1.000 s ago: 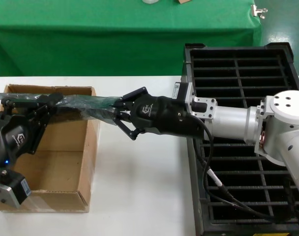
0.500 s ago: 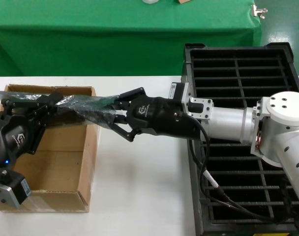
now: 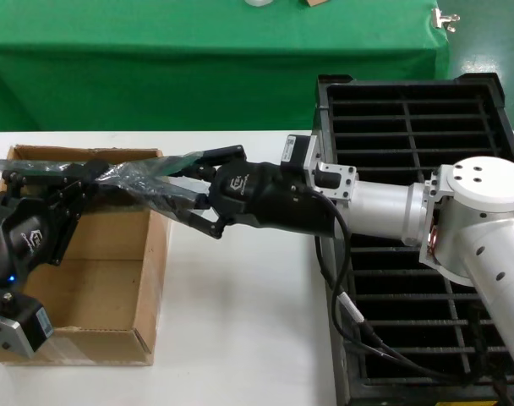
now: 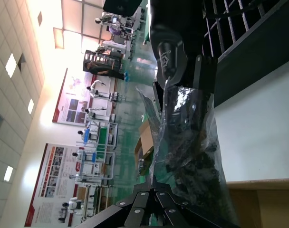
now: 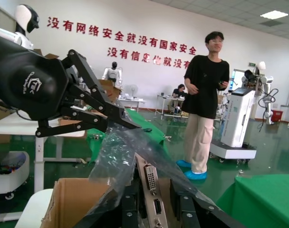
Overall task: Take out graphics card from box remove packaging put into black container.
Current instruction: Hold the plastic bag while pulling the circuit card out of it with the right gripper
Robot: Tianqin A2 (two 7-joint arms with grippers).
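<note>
Graphics card (image 5: 149,183) sits inside the crinkly anti-static bag (image 3: 147,179), held in the air over the far edge of the cardboard box (image 3: 113,279). Right gripper (image 3: 186,182) partly open around the card's bracket end through the bag mouth. Left gripper (image 3: 67,182) pinching the bag near its middle, above the box. Black slotted crate (image 3: 409,110) on the robot's right, beside the white table (image 3: 240,338).
</note>
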